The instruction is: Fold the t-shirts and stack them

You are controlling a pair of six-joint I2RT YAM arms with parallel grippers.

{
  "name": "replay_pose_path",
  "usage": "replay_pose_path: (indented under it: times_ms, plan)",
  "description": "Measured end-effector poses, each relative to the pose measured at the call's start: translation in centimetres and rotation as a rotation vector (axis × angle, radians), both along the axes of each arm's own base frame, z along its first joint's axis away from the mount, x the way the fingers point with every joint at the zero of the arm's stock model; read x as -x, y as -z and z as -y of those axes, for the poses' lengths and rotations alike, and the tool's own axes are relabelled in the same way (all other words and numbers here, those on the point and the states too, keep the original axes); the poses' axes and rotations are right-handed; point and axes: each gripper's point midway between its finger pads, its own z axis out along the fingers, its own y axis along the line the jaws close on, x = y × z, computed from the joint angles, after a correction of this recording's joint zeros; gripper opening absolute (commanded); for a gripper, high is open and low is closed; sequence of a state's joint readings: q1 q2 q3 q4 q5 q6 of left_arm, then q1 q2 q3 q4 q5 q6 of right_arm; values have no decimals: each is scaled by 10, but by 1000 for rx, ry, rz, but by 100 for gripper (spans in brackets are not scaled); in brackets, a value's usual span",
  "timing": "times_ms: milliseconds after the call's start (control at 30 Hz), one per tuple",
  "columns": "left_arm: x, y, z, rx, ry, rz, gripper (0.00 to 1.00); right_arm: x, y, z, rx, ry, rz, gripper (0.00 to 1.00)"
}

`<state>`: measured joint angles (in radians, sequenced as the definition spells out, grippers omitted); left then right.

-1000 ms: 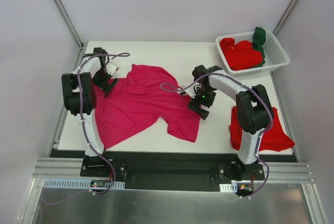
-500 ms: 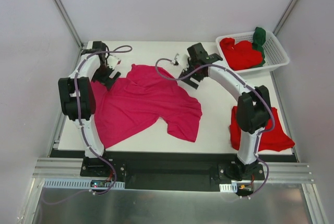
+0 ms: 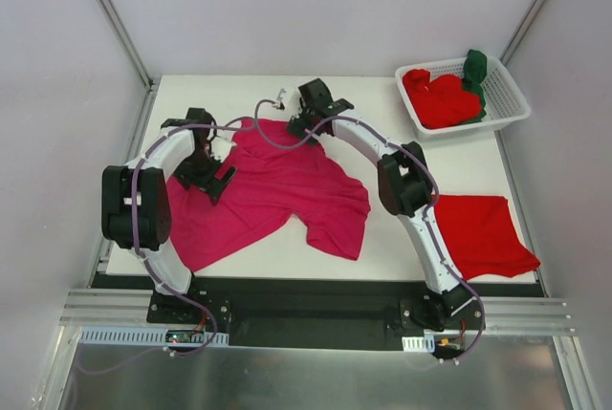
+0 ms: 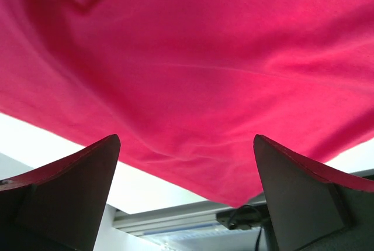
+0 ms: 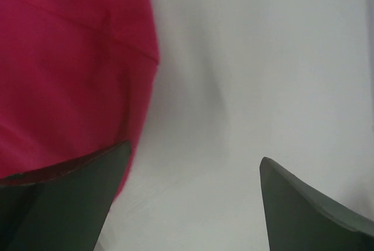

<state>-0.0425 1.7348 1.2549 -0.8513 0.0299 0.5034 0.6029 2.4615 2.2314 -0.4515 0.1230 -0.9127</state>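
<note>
A magenta-pink t-shirt (image 3: 273,195) lies spread and wrinkled on the white table (image 3: 382,142). My left gripper (image 3: 216,179) hovers open over its left part; in the left wrist view the pink cloth (image 4: 193,69) fills the frame above the wide-apart fingers (image 4: 76,181). My right gripper (image 3: 300,121) stands open at the shirt's far edge; in the right wrist view its cloth (image 5: 70,69) is on the left and bare table lies between the fingers. A folded red t-shirt (image 3: 483,233) lies at the right front. More red t-shirts (image 3: 440,99) and a dark green one (image 3: 475,71) sit in the basket.
The white slotted basket (image 3: 512,104) stands at the far right corner of the table. Metal frame posts run along the left and right back corners. The aluminium rail (image 4: 175,219) at the table's front edge shows beyond the shirt in the left wrist view.
The right arm swung from the shirt's right sleeve to its far edge, uncovering the folded red shirt. The left gripper shifted a little toward the front over the shirt's left part.
</note>
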Motion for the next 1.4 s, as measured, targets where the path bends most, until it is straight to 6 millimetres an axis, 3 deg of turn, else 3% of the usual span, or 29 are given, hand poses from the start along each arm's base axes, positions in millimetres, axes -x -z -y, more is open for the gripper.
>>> replay_pose_path:
  times_ms: [100,167,433,633,800,1067,1400]
  plan:
    - [9,5,8,-3,-2,-24,99,15,28,-2,20,-18,-59,96]
    - [12,6,7,-7,-9,-22,99,16,37,-3,12,-22,-64,96]
    - [33,8,12,-6,6,-43,99,0,24,-17,-82,-3,19,96]
    - [53,14,19,-6,37,-90,99,-2,25,-16,-76,0,34,96]
    - [61,19,22,8,40,-116,99,-5,32,-8,-32,11,62,96]
    - [94,35,29,28,67,-208,99,-18,27,9,48,39,150,96]
    - [98,37,39,54,116,-212,99,-35,24,53,183,98,201,96]
